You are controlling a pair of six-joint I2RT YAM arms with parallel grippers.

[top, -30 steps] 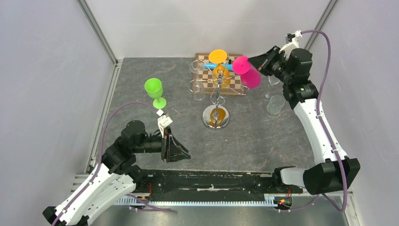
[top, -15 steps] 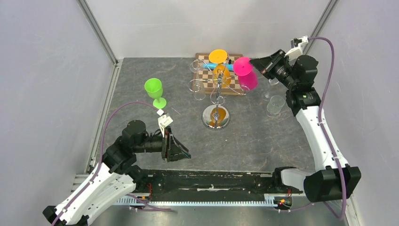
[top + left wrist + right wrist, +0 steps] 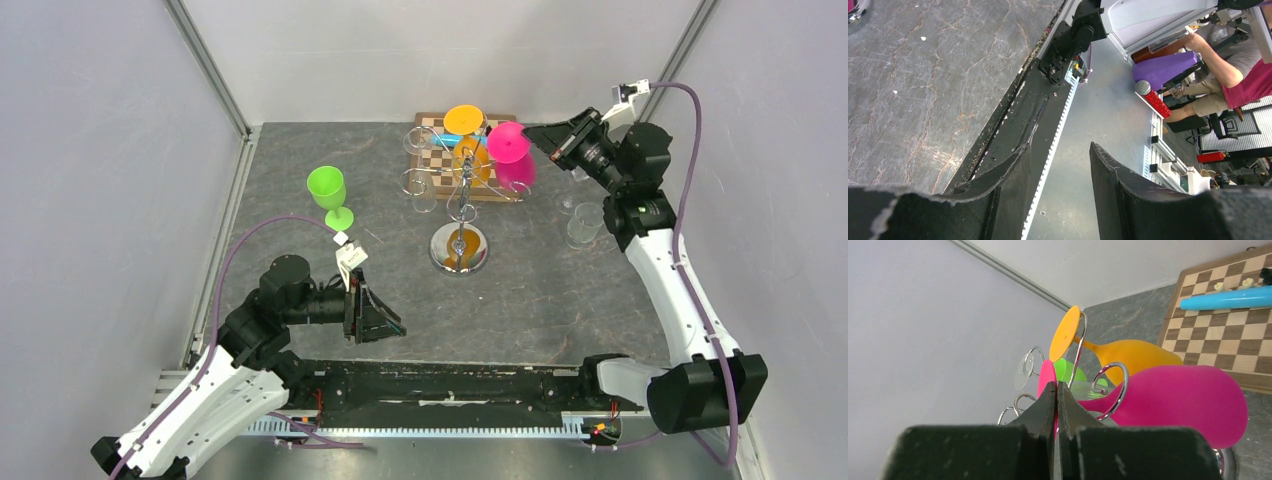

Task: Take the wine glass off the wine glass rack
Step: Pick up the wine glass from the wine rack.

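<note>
At the rack top: a pink plastic wine glass is hung foot uppermost, with its stem threaded through a curled wire arm of the shiny chrome wine glass rack.
Grip, right side: the right gripper is seen closed tight. As far as the wrist view shows, the thin rim of the pink foot is pinched between its fingers.
Grip, left side: the left gripper is held partly open with nothing in it, well above the near part of the grey stone-patterned bench and well apart from the rack.
Other glasses: an orange plastic wine glass is hung on a neighbouring wire arm. A green plastic wine glass is stood upright on the bench, left of the rack and apart from it.
Done: the approach and the grasp on the pink foot are judged complete.
Left: the stem is not yet out of its wire loop. The glass is still to be slid outward along the arm until it is free, then carried clear and set down.
Change, right arm: half a second and a second earlier, the pink bowl was swung further out to the right. It is now tucked back closer under the wire arm, and the right wrist has been turned and shifted slightly with it.
Change, elsewhere: the left arm, the green glass, the orange glass and the rack base are found where they were.
</note>
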